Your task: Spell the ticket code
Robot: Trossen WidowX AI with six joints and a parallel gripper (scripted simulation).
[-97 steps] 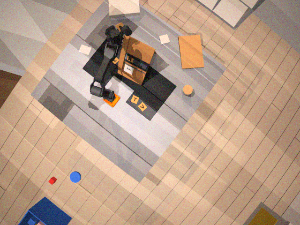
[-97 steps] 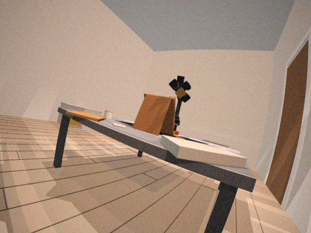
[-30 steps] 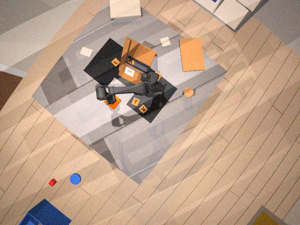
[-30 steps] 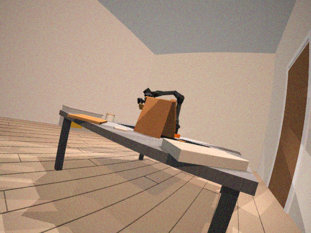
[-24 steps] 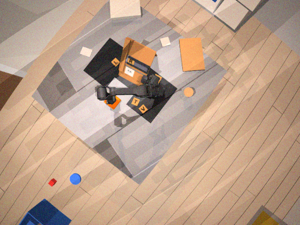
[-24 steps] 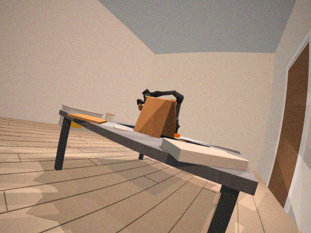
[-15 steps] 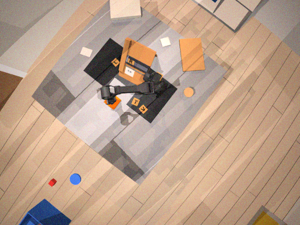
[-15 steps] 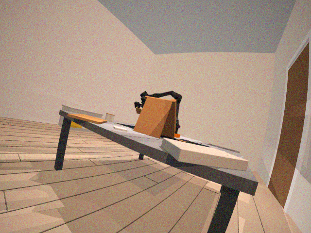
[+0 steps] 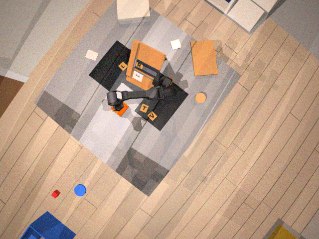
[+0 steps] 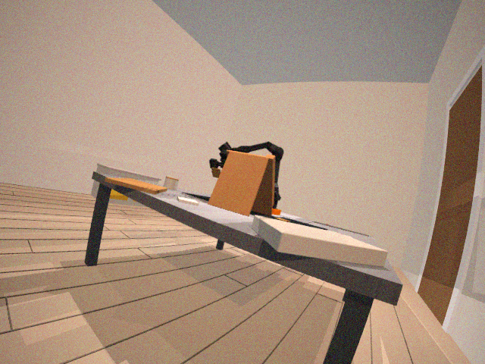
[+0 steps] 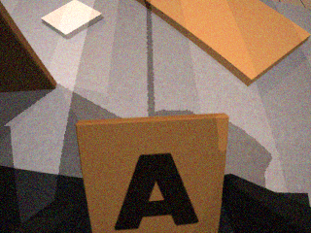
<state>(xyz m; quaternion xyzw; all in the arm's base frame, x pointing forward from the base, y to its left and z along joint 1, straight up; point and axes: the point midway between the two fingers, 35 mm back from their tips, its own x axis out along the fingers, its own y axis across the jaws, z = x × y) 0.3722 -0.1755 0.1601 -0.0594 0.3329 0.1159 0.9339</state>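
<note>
The orange board (image 9: 150, 55) (image 10: 239, 182) stands tilted on the counter. Its dark rail (image 9: 149, 70) holds the R tile (image 9: 139, 64) near the left end. The ticket (image 9: 137, 75) is below the rail; its small, blurred print seems to read RA. My gripper (image 9: 169, 81) (image 10: 215, 169) (image 11: 155, 190) is shut on the A tile (image 11: 155, 138), held upright in the wrist view, off the counter and near the rail's right end. The L tile (image 9: 122, 66) lies left of the board. The T tile (image 9: 143, 108) and V tile (image 9: 152, 116) lie on the black mat (image 9: 164, 115).
An orange slab (image 9: 204, 58) (image 10: 135, 184) (image 11: 228, 34) and a white square (image 9: 176, 44) (image 11: 72, 17) lie beyond the board. A round orange-topped object (image 9: 200, 97) stands to the right. A pale block (image 9: 133, 9) (image 10: 320, 239) is at the counter's edge; another pale square (image 9: 91, 55) lies left.
</note>
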